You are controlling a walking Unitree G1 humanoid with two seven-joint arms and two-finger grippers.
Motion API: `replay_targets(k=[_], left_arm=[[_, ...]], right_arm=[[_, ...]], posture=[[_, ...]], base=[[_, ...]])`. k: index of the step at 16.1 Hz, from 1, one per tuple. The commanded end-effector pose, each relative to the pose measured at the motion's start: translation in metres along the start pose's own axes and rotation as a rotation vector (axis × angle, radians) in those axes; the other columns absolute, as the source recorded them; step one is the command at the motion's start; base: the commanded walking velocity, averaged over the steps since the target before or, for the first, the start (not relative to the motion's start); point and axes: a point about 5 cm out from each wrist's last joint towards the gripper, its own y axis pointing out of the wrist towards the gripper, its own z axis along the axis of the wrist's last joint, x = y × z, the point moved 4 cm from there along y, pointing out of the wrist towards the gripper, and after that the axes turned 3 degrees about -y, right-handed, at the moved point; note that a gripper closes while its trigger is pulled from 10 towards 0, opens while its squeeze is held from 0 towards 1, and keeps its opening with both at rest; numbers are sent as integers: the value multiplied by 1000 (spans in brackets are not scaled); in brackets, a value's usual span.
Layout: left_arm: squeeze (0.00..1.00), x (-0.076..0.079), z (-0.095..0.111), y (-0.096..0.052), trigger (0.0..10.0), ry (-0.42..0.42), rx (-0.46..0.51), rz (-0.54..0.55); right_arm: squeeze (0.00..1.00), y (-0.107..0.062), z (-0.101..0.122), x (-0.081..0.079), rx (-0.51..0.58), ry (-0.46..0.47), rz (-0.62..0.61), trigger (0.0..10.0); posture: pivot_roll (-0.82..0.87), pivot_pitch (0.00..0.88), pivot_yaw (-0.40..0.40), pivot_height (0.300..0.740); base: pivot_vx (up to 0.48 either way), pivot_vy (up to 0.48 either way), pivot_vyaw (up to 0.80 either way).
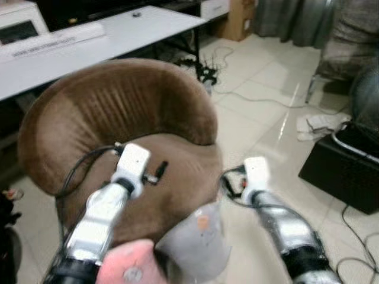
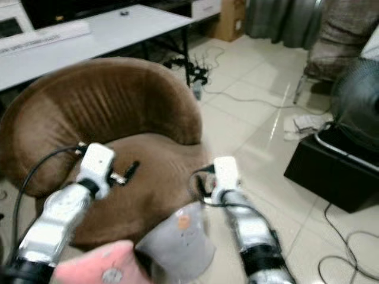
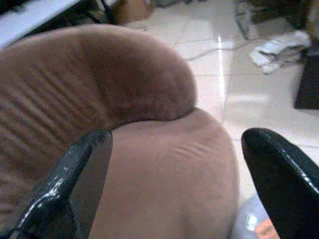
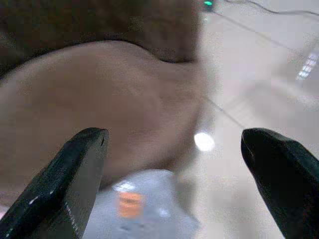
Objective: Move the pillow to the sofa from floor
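Observation:
A grey pillow with an orange mark and a pink pillow sit low between my two arms, against the front of the brown round sofa. My left gripper hangs open over the sofa seat, with nothing between its fingers. Over the seat's front right edge my right gripper is open too, and the grey pillow lies just below it. The grey pillow rests on the floor, not on the seat edge.
A white table stands behind the sofa. On the tiled floor to the right are a black box, a fan, a crumpled cloth and loose cables. A cardboard box sits at the back.

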Motion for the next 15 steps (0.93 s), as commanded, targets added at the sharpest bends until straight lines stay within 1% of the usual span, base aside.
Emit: replay_targets(k=[1,3,5,7,9,10,15], left_arm=[[0,-8,-10,-6,10000,10,-36,25],[0,-10,-15,-9,10000,-6,-42,39],[0,-16,-20,-12,10000,-54,-42,96],[0,-14,-20,-12,10000,-51,-39,96],[0,-6,-21,-12,10000,-22,-45,66],[0,-4,-21,-12,10000,-21,-46,63],[0,-2,-21,-11,10000,-8,-42,55]], right_arm=[[0,2,12,-9,33,-6,20,10000],[0,4,13,-9,29,-6,16,10000],[0,5,18,-10,40,-7,34,10000],[0,5,18,-8,41,-9,35,10000],[0,5,14,-5,23,3,25,10000],[0,5,13,-5,19,6,24,10000],[0,4,10,-5,11,13,20,10000]], posture=[[87,0,51,740],[92,0,43,740],[100,0,13,740],[109,0,-5,740],[110,0,-8,740],[109,0,-9,740],[108,0,-7,740]], base=[[0,0,0],[0,0,0],[0,0,0],[0,0,0],[0,0,0],[0,0,0],[0,0,0]])
